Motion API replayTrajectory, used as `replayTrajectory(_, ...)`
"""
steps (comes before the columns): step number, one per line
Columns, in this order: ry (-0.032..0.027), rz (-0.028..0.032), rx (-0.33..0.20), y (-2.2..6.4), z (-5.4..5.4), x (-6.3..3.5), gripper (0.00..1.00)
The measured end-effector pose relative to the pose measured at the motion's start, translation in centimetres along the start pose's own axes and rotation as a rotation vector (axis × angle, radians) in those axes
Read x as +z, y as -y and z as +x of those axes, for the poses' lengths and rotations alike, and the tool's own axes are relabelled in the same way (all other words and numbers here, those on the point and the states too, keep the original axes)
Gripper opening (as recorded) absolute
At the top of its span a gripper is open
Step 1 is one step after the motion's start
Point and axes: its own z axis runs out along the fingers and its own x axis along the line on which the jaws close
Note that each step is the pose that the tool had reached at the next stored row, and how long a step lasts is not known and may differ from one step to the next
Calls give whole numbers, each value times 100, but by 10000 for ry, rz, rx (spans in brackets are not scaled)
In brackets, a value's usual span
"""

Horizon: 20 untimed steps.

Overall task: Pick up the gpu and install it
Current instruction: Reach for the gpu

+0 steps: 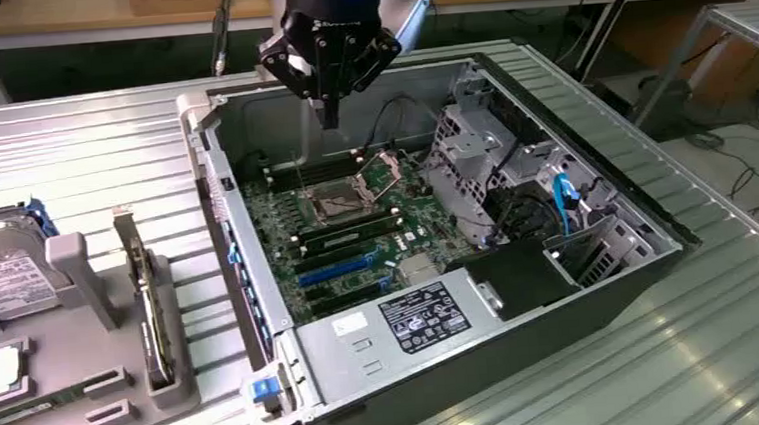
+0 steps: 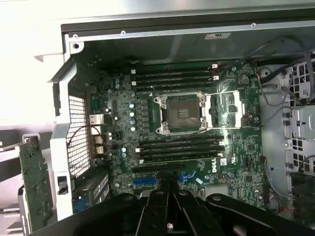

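Shut tight at the gripper (image 1: 330, 116), jaws pressed together, nothing held. Points straight down, black body above, blue light on the wrist. Hangs over the open case (image 1: 220, 173), above the motherboard (image 1: 354, 236) and clear of it, nearest the socket (image 1: 339, 203). From the wrist, looks down past the closed gripper (image 2: 170, 186) onto the motherboard (image 2: 118, 123): socket (image 2: 184, 113) in the middle, dark memory slots on both sides of it, a blue slot (image 2: 145, 181) close to the fingertips.

Further out inside the case: grey power supply (image 1: 401, 321) with a black label, a metal drive cage (image 1: 475, 151), a blue cable (image 1: 566, 199).

Outside the case, on the exterior view's left: the gpu (image 1: 153, 309), standing on edge in a slot of the grey holder (image 1: 81, 344), silver bracket at one end, untouched and well apart from the gripper. Seen from the wrist as a green board (image 2: 34, 187) just beyond the case wall. Beside it in the holder, a hard drive (image 1: 3, 269) with a white label. Under everything, a ribbed metal table (image 1: 80, 133).
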Motion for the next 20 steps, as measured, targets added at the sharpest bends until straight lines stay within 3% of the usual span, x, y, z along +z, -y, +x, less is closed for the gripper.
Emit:
replayTrajectory(6, 1, 0, 0, 2, 23, 0, 11)
replayTrajectory(10, 0, 0, 0, 20, 136, -4, 11)
replayTrajectory(20, 0, 1, -1, 42, 250, -8, 11)
